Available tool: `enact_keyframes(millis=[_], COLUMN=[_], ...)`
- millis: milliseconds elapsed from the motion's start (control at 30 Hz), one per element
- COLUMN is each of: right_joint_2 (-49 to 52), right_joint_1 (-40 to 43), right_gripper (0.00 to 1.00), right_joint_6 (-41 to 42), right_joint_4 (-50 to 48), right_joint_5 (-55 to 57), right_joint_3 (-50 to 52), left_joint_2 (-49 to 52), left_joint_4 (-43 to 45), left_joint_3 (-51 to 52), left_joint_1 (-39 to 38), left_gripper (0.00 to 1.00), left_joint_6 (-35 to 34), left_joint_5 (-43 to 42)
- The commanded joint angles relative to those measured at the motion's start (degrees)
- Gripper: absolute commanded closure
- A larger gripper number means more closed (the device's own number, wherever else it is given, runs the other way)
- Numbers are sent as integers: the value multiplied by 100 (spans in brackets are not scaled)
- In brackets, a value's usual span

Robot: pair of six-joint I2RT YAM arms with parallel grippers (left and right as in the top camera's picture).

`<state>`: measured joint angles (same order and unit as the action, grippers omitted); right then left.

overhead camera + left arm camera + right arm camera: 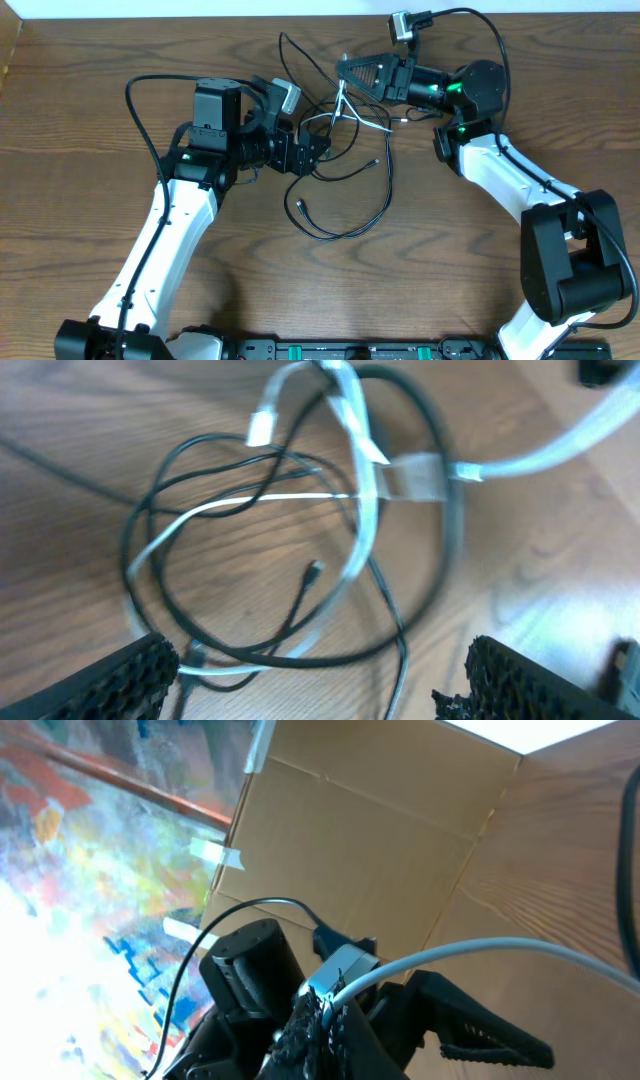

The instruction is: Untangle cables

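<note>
Bright, even light from above. The overhead view is sharp, with soft shadows on the table (90, 200) below the cables (340, 112). The left wrist view is blurred, with glare right of the cables. The right wrist view is overexposed at its left edge.

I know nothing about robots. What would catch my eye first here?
A snarl of thin black cords and a thin white cord lies mid-table on the dark wooden table, between two white-and-black arms. The right gripper pinches the thin white cord at the tangle's far side. The left gripper hangs open at its left edge.
</note>
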<state>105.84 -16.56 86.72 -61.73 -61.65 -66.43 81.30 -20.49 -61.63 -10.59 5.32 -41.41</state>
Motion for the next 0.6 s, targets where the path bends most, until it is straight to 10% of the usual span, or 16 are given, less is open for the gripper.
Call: enact_keyframes(millis=[0,567], right_joint_2=[13,13], right_joint_1=[98,-46], right_gripper=[98,98], right_joint_6=[46,501], right_joint_4=[26,-498], right_joint_5=[-35,-116], right_joint_3=[-66,-66], left_joint_2=[35,291], left_joint_4=[-7,-299], left_joint_3=[-46,-46], left_joint_1=[28,11], left_gripper=[8,9], left_joint_6=[590,1565], left_joint_5=[-1064,-1296])
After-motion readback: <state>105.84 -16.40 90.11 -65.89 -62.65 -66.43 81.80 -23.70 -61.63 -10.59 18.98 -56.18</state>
